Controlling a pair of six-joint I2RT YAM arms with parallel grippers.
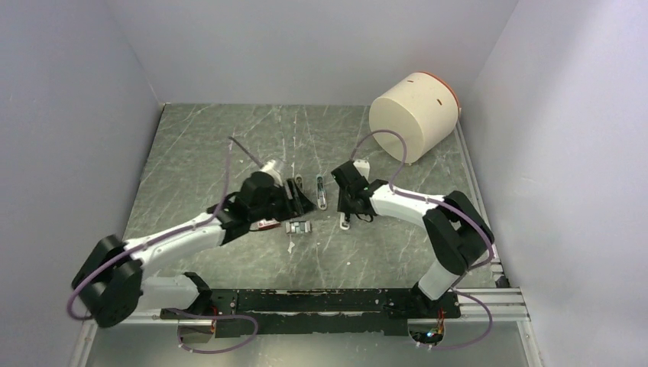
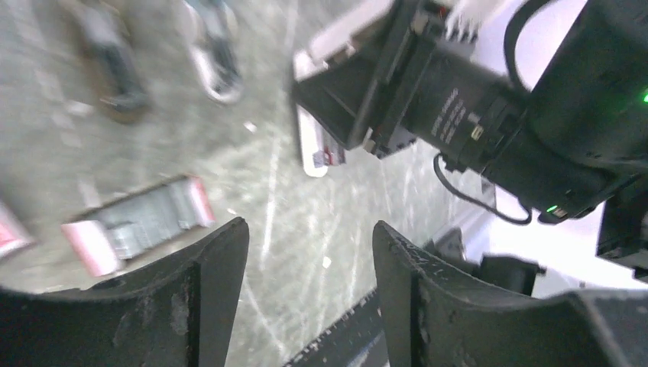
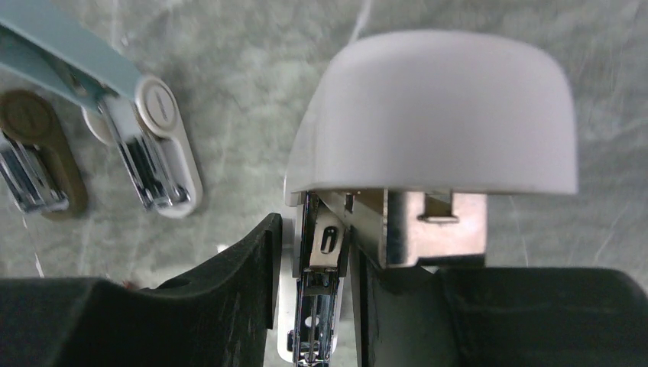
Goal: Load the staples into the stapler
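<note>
Right fingers (image 3: 229,294) around stapler (image 3: 435,115); staples (image 2: 141,214) outside it

In the left wrist view the staples (image 2: 141,218) are just a blurry grey block with red ends. The brown stapler (image 2: 115,73) and blue stapler (image 2: 218,57) are smeared and cut off at the top. In the right wrist view the white stapler (image 3: 435,115) has its lower part in plain view between the fingers of the right hand (image 3: 313,252).
</note>
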